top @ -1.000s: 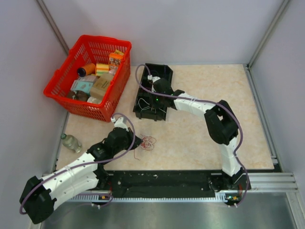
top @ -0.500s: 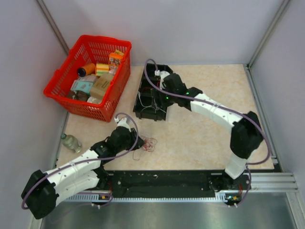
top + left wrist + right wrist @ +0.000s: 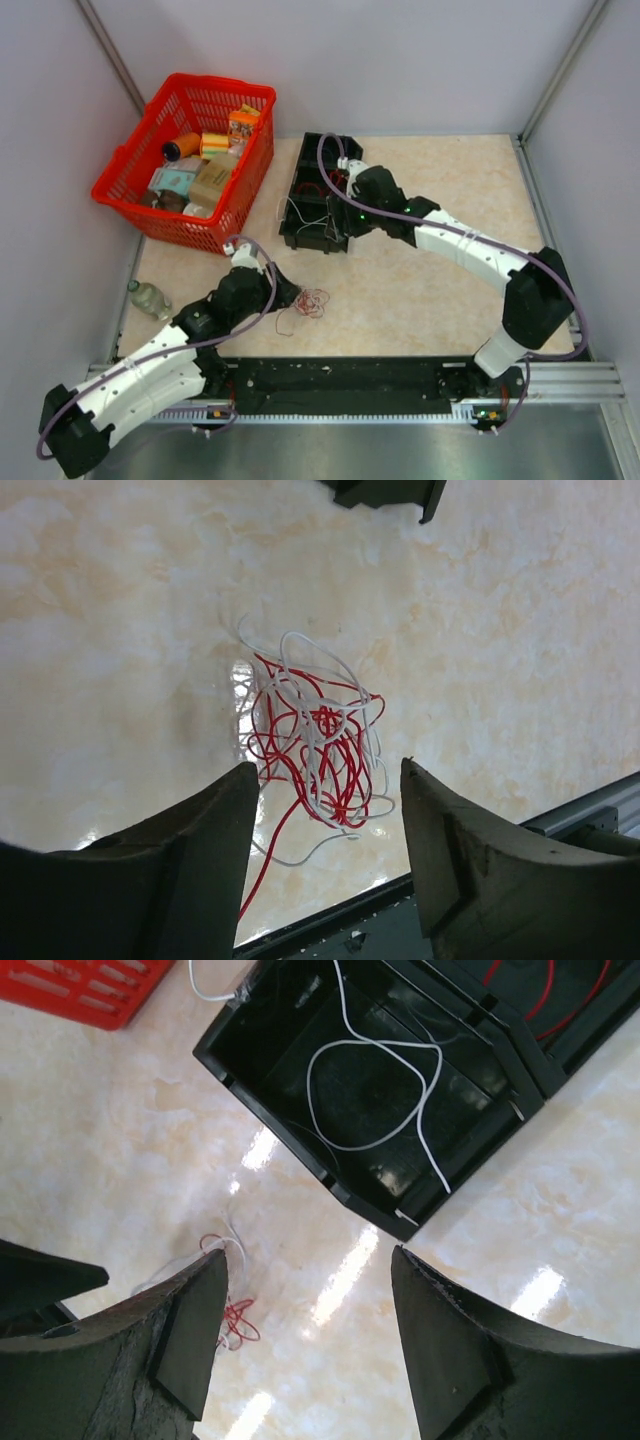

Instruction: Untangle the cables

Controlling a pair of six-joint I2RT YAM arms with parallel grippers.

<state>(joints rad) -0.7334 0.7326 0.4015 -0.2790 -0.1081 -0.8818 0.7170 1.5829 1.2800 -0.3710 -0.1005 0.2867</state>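
Left wrist view: the left claw (image 3: pixel 328 770) is released, its fingers spread either side of the red-and-white cable tangle (image 3: pixel 315 745), which lies on the tabletop (image 3: pixel 120 600). No contact is visible. The top view shows that tangle only as a small reddish knot just beside the claw.

Right wrist view: the right claw (image 3: pixel 305 1260) is released, above the near corner of the black tray (image 3: pixel 300 1140). One compartment holds a loose white cable (image 3: pixel 370 1090); the adjoining one holds a red cable (image 3: pixel 545 990). There are possibly dark strands as well, too faint to confirm.

The red basket (image 3: pixel 130 170) holds assorted boxes (image 3: pixel 210 180).
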